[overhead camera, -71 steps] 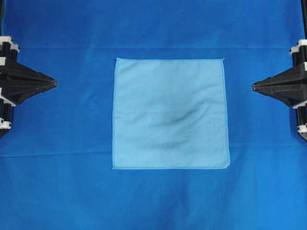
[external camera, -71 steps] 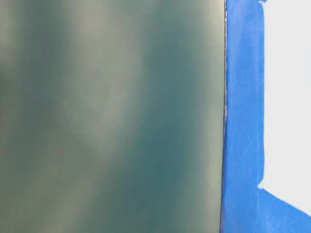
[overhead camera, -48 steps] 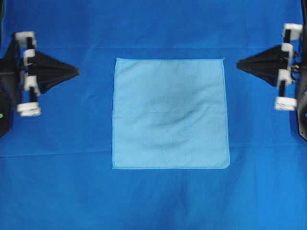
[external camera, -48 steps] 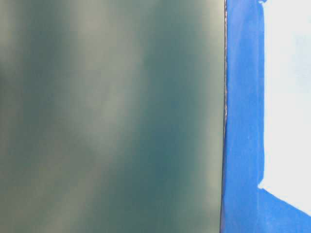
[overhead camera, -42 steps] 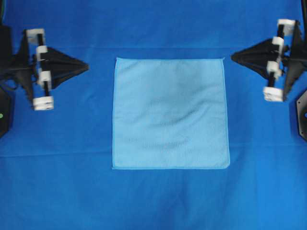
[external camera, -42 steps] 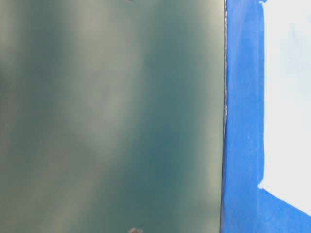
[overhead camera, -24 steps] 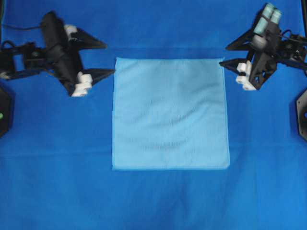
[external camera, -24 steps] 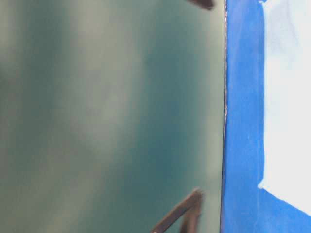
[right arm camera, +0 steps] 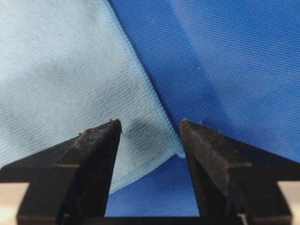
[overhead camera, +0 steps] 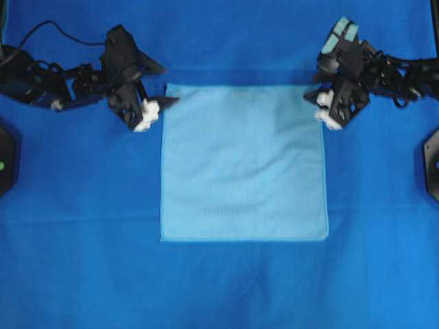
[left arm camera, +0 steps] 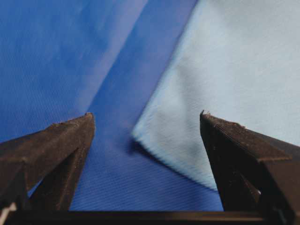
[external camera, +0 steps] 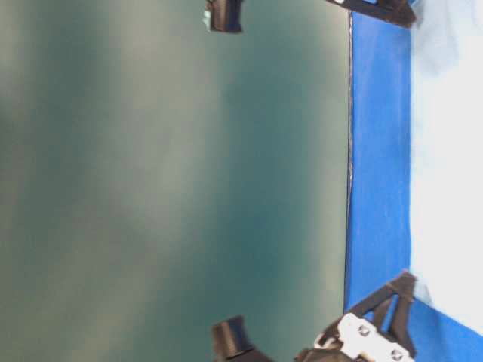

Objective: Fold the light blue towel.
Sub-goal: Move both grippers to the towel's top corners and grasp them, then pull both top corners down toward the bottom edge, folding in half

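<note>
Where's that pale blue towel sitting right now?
The towel lies flat mid-table in the overhead view, on the darker blue cover, its two far corners between the open left end effector and right end effector.

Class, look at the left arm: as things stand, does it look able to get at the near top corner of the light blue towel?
Probably yes: the left end effector is open, the light blue towel corner lies between its fingers, unobstructed.

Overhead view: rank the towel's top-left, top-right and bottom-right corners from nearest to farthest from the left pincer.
From the left pincer:
1. Top-left corner of the light blue towel, right beside it.
2. Top-right corner, across the top edge, by the right pincer.
3. Bottom-right corner, diagonally opposite.
</note>
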